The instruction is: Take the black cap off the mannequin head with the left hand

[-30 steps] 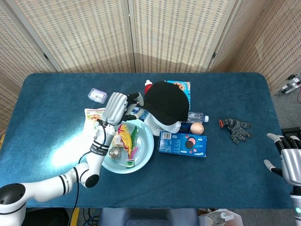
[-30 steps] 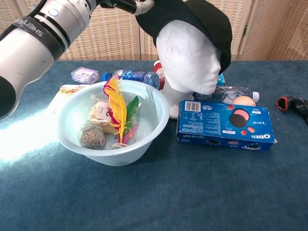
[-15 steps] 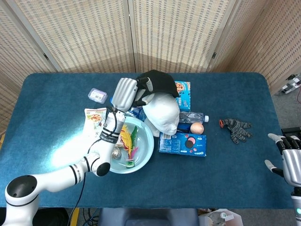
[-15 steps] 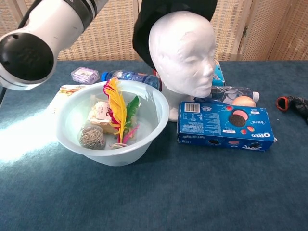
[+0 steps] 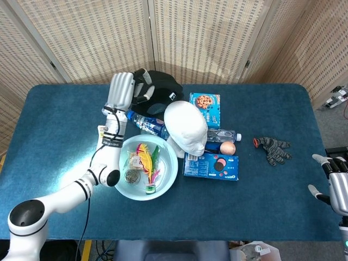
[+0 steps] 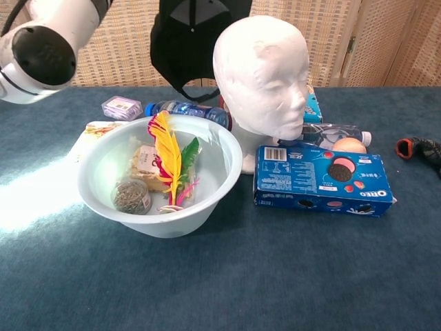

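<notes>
The black cap point(image 5: 157, 93) hangs in the air behind and to the left of the bare white mannequin head point(image 5: 186, 128). My left hand point(image 5: 123, 91) grips the cap at its edge, raised above the table's back. In the chest view the cap point(image 6: 189, 45) dangles left of the mannequin head point(image 6: 262, 72), with only my left arm point(image 6: 41, 41) showing at the top left. My right hand point(image 5: 337, 185) is open at the table's right front edge, holding nothing.
A pale blue bowl point(image 5: 168, 174) with a feather toy and small items stands in front of the mannequin. A water bottle point(image 5: 148, 125), Oreo box point(image 5: 211, 166), cookie box point(image 5: 205, 104), peach-coloured egg point(image 5: 227, 148), glove point(image 5: 273, 149) and purple case point(image 6: 121, 107) lie around.
My left hand has lifted the cap off the mannequin head and carried it back and to the left. The head now stands bare. The right hand has not moved.
</notes>
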Robot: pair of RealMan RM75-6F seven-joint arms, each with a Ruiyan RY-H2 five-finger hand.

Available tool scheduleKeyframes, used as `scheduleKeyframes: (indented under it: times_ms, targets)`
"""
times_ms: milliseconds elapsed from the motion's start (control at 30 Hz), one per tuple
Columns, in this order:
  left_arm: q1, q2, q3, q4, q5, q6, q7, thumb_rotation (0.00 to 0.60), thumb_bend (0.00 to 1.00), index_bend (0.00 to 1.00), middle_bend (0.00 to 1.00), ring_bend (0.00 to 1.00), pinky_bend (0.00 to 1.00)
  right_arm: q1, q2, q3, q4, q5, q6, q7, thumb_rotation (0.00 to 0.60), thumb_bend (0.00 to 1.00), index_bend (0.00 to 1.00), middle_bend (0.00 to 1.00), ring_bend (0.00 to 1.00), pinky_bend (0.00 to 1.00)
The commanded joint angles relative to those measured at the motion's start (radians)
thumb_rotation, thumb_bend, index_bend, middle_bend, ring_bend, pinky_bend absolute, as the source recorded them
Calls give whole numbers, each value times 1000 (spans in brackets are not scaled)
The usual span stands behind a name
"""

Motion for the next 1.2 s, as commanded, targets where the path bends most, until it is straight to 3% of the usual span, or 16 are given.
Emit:
scheduleKeyframes:
  times_ms: [33, 600, 967, 1200]
  targets:
    - [26, 24, 18, 16, 6, 12, -21, 600, 377, 705, 1000, 1000, 1000, 2, -2, 0, 2, -1, -3, 3, 600, 147, 269, 334, 260, 311]
    - [273, 209, 205, -18, 114, 116, -105, 600, 377, 705, 1000, 1000, 1000, 8, 1, 0, 7, -11, -10, 14, 600, 147, 269, 334, 260, 311]
    - [408, 321, 273, -81, 127, 145, -116, 600, 377, 705, 1000, 1000, 1000, 17, -2, 1, 2, -16, -18, 8, 600, 147, 269, 335, 260, 311]
    - [461, 328, 326, -76, 154, 145, -142, 600, 377, 707, 1000, 1000, 1000, 19, -4, -1, -6, -21, -18, -3, 600, 147, 269, 335, 259, 311]
